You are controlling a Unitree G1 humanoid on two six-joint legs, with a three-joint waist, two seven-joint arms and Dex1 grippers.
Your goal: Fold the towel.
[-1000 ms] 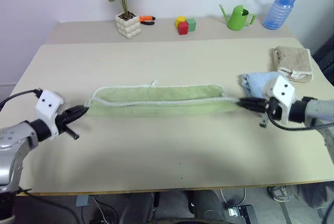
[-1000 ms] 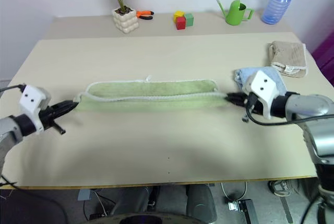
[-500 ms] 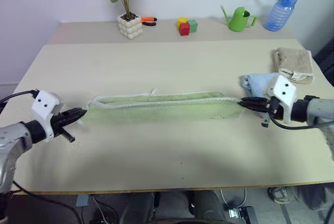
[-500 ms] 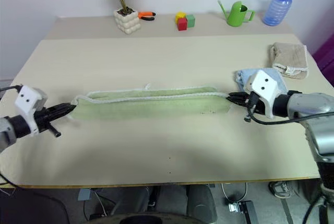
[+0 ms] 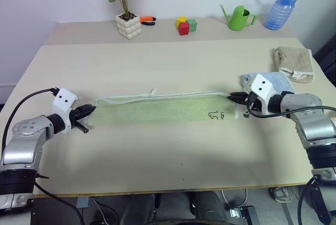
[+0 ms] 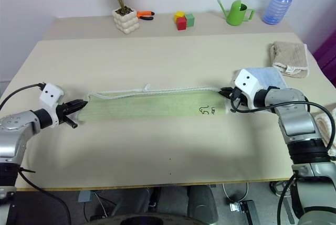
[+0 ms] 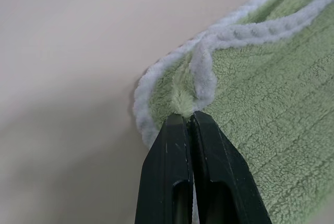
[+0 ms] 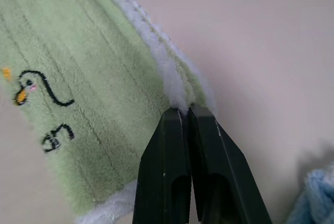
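towel: green towel [image 5: 157, 110] is laid as a long narrow strip across the middle of the worktop [image 5: 168, 162], folded lengthwise, white edging along the far side, small loop at mid-length, small embroidered mark near the right end

left hand: left hand [image 7: 188, 122] is pinched shut on the towel's left end, only the upper layer's white edging caught at the fingertips; seen low over the worktop in the head view [image 5: 88, 110]

right hand: right hand [image 8: 183, 113] is clamped tight on the far right corner, edging nipped between the tips; head view [image 5: 234, 98] puts it just beside a blue cloth [image 5: 273, 81]

step in hand: judged as laying down the lengthwise fold, w/ both ends held & strip kept taut

how to do well: tension is best kept even btw both ends so no sag or twist forms mid-strip; corners should be lowered together & level; held edging should be matched over the far edge before any release

grip check: very little cloth is held at either tip, so a sharp pull could slip a corner out; slow, equal travel is advised

hazard: blue cloth & beige cloth [image 5: 295, 63] lie near the right end; the right hand is best kept off them to avoid dragging one along

next: once flat, ends are likely to be brought toward each other for a crosswise fold
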